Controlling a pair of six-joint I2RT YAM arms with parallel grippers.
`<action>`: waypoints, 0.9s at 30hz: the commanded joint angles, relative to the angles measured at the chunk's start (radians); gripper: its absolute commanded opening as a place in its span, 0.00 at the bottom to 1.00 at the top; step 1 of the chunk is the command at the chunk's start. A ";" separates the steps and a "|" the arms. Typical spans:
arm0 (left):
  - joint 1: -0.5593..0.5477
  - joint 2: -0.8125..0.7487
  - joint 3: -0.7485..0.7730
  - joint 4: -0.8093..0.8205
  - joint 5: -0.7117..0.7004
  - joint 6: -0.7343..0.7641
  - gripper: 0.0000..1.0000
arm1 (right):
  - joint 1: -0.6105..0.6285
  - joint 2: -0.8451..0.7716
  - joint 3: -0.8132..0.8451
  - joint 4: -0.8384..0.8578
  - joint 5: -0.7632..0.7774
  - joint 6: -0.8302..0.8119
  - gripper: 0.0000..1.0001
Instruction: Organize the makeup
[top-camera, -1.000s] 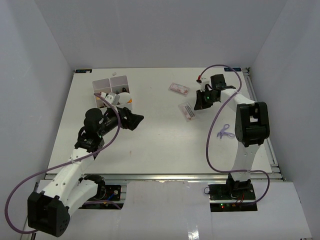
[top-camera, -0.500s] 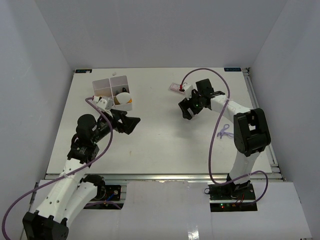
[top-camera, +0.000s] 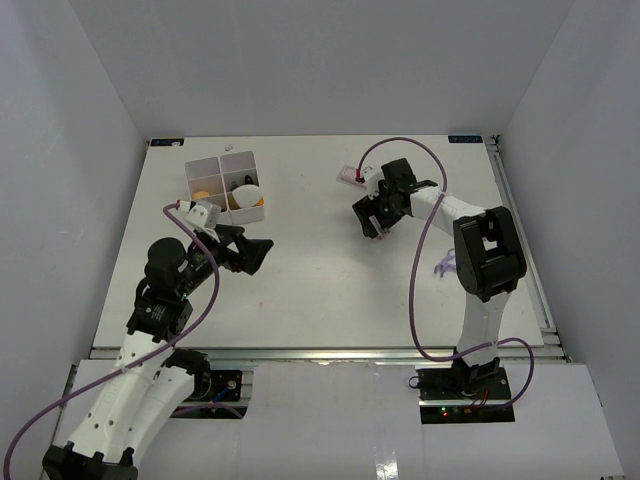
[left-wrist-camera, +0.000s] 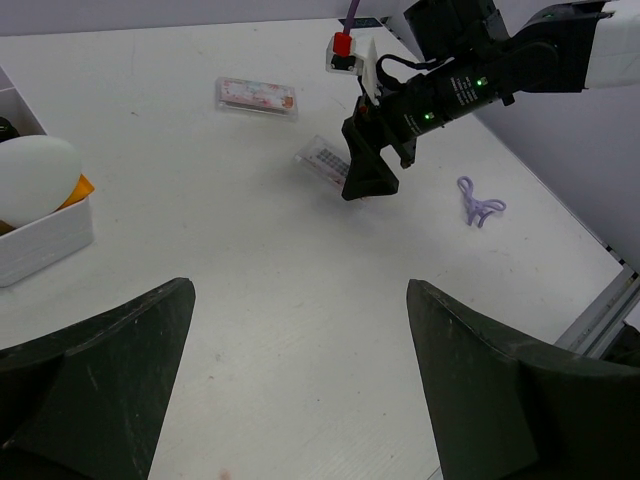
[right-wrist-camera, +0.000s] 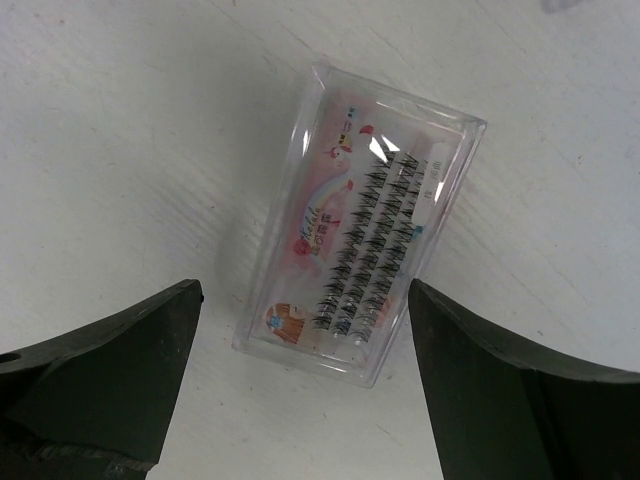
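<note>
Roughly mid-task. Box holds a sponge, other contents unclear; left tool open, empty, near it. Loose on the surface: one packet, straddled by the open right tool; second packet just beyond. Both need boxing.

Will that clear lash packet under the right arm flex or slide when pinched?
The clear packet looks like rigid moulded plastic: probably stiff and light. Glossy and lying flat on the smooth table, it may skid. Being flat, it is unlikely to roll.
</note>
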 joint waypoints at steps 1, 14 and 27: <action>0.003 -0.008 -0.008 -0.010 -0.019 0.013 0.98 | -0.004 0.015 0.019 0.015 0.062 0.089 0.90; 0.003 -0.001 -0.016 0.004 -0.005 0.004 0.98 | 0.002 0.057 0.001 0.038 0.194 0.101 0.91; 0.003 0.109 0.011 0.103 0.148 -0.208 0.97 | -0.020 0.057 0.017 -0.043 0.013 0.101 0.41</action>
